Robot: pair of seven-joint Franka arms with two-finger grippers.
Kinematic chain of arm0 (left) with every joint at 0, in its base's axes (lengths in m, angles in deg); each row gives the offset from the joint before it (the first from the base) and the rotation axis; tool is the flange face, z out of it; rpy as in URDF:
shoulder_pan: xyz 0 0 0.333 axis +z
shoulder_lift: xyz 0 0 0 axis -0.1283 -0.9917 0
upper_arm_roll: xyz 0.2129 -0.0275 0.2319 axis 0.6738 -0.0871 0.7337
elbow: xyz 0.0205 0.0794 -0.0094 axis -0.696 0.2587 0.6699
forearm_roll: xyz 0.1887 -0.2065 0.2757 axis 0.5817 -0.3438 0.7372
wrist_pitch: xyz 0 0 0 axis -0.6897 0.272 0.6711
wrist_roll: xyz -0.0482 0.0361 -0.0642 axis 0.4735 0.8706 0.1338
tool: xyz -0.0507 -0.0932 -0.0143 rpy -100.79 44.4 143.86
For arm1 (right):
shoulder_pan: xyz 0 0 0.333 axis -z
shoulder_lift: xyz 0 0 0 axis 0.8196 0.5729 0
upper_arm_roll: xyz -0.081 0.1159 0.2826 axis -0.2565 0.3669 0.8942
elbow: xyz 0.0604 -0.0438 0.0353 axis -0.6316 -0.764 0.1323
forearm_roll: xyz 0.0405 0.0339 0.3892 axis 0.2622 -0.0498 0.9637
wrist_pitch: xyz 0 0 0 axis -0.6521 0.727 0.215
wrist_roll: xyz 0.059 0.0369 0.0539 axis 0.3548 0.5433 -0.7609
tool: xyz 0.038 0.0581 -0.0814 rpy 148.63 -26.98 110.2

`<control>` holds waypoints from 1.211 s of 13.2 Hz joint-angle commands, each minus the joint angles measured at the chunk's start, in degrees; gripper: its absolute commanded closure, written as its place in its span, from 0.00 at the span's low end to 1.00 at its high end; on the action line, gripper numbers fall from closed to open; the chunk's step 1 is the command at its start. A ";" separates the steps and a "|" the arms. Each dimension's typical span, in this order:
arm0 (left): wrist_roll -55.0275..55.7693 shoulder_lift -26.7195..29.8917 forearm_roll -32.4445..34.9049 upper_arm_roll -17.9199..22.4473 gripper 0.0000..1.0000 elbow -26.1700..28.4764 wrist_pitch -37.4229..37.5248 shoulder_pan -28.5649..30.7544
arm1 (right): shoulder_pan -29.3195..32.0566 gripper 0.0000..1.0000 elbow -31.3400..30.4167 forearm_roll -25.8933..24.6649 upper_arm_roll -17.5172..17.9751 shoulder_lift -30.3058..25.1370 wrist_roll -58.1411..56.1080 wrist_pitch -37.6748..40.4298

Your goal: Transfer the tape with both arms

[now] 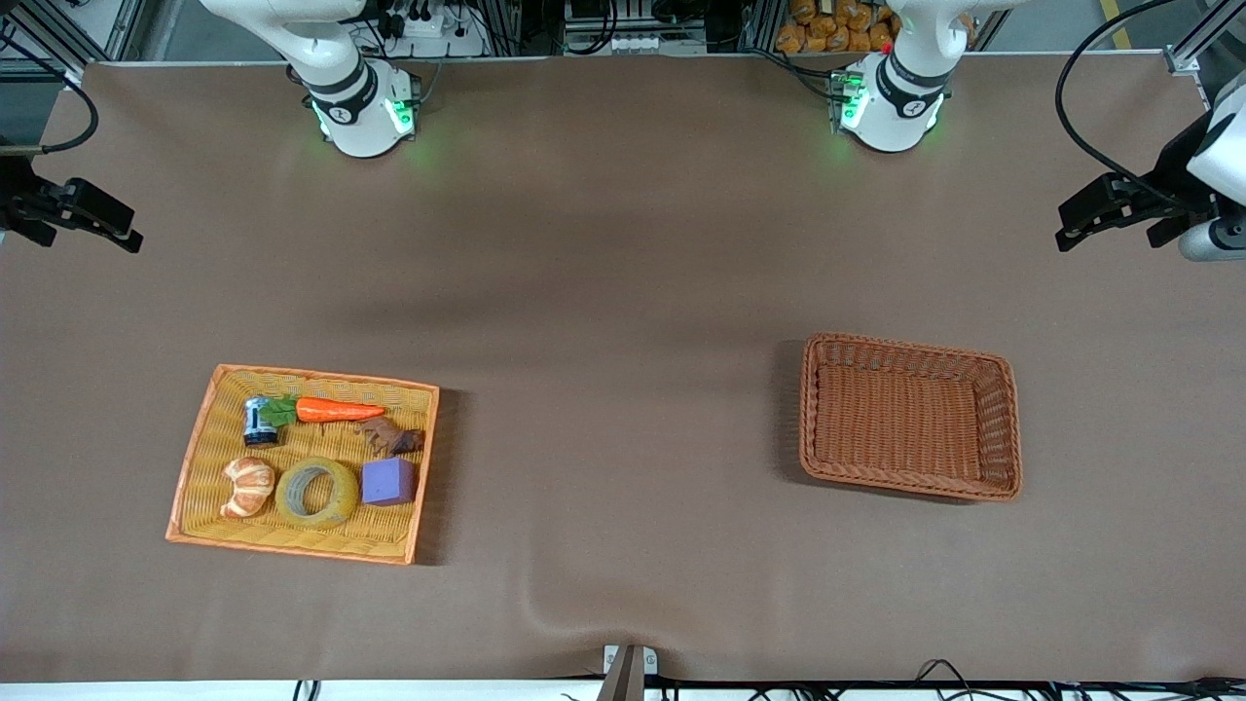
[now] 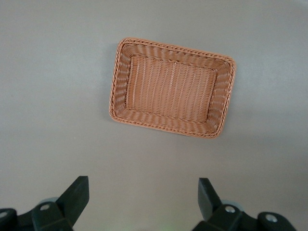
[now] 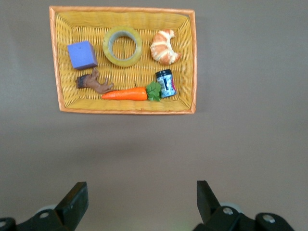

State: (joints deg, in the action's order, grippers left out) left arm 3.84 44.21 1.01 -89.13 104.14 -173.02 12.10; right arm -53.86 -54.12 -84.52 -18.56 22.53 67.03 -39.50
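The tape lies flat in the orange tray, which sits on the brown surface toward the right arm's end. It is in the row of the tray nearest the front camera, between a croissant at its 9 o'clock in the front view and a purple cube at its 3 o'clock, just beside both. At its 12 o'clock lies a carrot and at about 2 o'clock a small brown figure, with a dark can at about 11 o'clock.

Toward the left arm's end, well apart from the tray, stands a brown wicker basket.

The right claw hangs over bare surface near the tray, fingers spread apart, holding nothing. The left claw hangs over bare surface near the basket, fingers likewise wide apart.
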 commanded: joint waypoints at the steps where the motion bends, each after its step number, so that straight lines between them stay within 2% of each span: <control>1: -0.50 0.43 -1.21 0.32 0.00 -1.10 1.18 0.72 | -0.22 0.00 0.65 -0.62 0.23 0.81 0.60 1.15; 7: -0.24 0.61 -0.69 0.41 0.00 -0.84 3.11 0.98 | -0.57 0.00 0.74 -0.71 0.23 2.39 0.87 -6.04; 9: -0.85 0.61 -0.69 0.76 0.00 -0.93 3.11 1.07 | -0.31 0.00 1.00 -0.10 0.23 4.76 0.69 -9.47; 13: -0.50 0.52 -0.69 0.94 0.00 -0.66 3.11 0.98 | -2.68 0.00 1.00 -0.10 0.23 5.99 2.18 -9.57; 16: -0.67 0.44 -0.69 0.94 0.00 -0.40 3.20 0.98 | -1.11 0.00 2.23 0.17 0.05 13.00 3.24 -16.22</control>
State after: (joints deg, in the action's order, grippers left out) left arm 3.84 44.34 1.01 -88.26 103.79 -170.74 12.85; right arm -55.83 -54.21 -84.45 -18.34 30.47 69.27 -52.45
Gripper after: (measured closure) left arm 0.000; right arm 0.000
